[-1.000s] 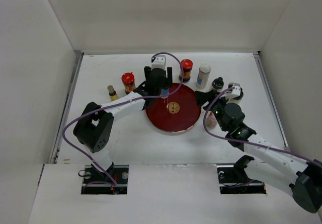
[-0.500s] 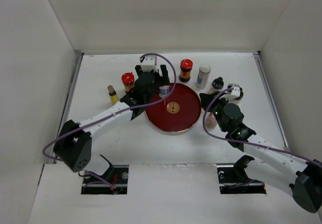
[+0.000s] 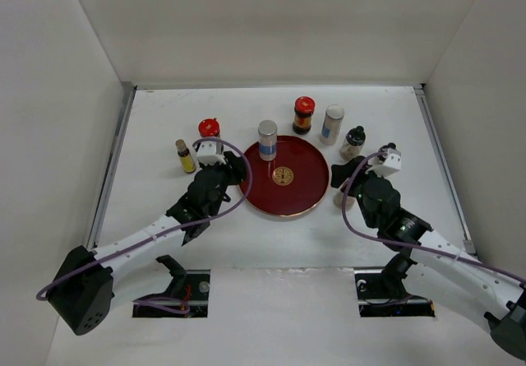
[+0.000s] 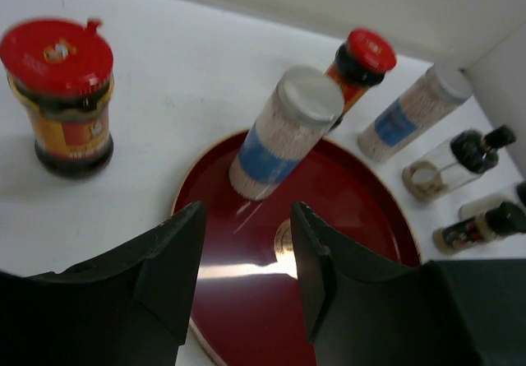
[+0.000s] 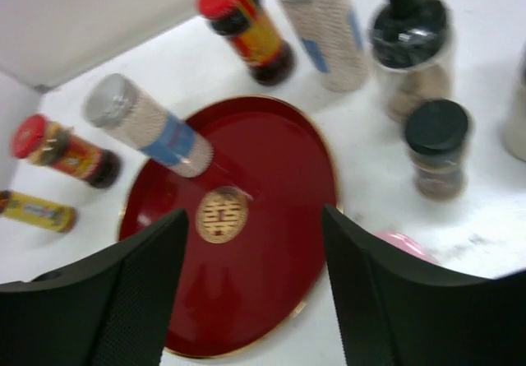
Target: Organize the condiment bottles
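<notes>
A silver-capped, blue-labelled bottle (image 3: 267,140) stands on the far edge of the dark red plate (image 3: 300,189). My left gripper (image 3: 241,171) hovers open and empty over the plate's left rim, apart from that bottle (image 4: 283,132). The right gripper (image 3: 339,176) hangs open and empty at the plate's right rim. Two red-lidded jars (image 3: 209,129) (image 3: 303,113), a white cylinder (image 3: 332,123), a black-capped bottle (image 3: 353,141) and a small yellow bottle (image 3: 186,156) stand on the table around the plate. A pink cap (image 5: 403,247) shows just under the right gripper (image 5: 255,259).
White walls close the table on the left, back and right. The plate's middle (image 5: 271,169) with its gold emblem is bare. A second black-capped bottle (image 5: 436,148) stands near the pink-capped one, close to my right fingers (image 5: 366,292).
The left gripper let go of the blue-labelled bottle on the plate's far edge and drew back toward the near left. The right arm pulled back slightly and its jaws spread.
</notes>
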`<state>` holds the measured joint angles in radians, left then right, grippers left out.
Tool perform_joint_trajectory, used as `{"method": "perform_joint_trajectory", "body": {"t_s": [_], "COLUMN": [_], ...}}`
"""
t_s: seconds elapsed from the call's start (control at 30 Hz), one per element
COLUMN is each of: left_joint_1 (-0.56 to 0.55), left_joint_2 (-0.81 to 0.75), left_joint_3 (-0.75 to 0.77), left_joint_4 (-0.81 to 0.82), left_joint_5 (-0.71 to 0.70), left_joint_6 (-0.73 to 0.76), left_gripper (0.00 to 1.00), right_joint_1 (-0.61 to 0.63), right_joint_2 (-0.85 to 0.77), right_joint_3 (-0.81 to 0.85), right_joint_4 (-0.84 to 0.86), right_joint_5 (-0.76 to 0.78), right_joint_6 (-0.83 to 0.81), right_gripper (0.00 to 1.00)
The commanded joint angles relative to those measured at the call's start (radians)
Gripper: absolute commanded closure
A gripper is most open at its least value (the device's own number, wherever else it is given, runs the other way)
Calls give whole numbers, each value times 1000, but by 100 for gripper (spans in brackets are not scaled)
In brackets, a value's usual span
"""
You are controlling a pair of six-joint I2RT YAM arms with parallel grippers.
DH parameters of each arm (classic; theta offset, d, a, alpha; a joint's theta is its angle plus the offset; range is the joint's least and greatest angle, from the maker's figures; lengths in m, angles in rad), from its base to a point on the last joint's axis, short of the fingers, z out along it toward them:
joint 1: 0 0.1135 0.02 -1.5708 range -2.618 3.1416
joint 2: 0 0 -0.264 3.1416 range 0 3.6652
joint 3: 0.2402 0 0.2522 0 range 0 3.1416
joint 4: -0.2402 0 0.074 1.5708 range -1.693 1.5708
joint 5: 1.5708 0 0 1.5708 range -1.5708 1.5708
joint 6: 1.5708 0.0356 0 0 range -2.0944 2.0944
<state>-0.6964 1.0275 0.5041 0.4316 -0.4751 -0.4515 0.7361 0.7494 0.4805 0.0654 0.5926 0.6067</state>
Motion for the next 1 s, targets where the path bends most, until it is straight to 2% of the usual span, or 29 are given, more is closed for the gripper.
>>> {"method": "perform_joint_trajectory", "body": {"t_s": [0.0, 0.23, 0.37, 0.6, 0.87, 0.97], "left_joint_1": [-24, -31, -18, 11, 77, 103], "left_joint_2": [-33, 11, 32, 3, -26, -72], "left_joint_3": [-80, -194, -260, -309, -338, -352], "left_joint_4": [100, 327, 458, 484, 473, 460], "left_joint_5": [33, 138, 187, 222, 220, 222], "left_joint_6": [-67, -78, -82, -128, -185, -196], "left_gripper": [56, 52, 50, 46, 46, 45], "right_joint_1": [9, 6, -5, -14, -31, -50], "right_joint_2": [-12, 93, 163, 257, 294, 300], "right_joint_3": [56, 130, 177, 204, 184, 168], "right_joint_4": [-205, -403, -463, -496, -478, -444], "right_joint_5": [128, 249, 239, 187, 159, 148], "right_joint_6": [13, 25, 25, 79, 114, 97], "right_gripper": [28, 19, 15, 14, 28, 39]}}
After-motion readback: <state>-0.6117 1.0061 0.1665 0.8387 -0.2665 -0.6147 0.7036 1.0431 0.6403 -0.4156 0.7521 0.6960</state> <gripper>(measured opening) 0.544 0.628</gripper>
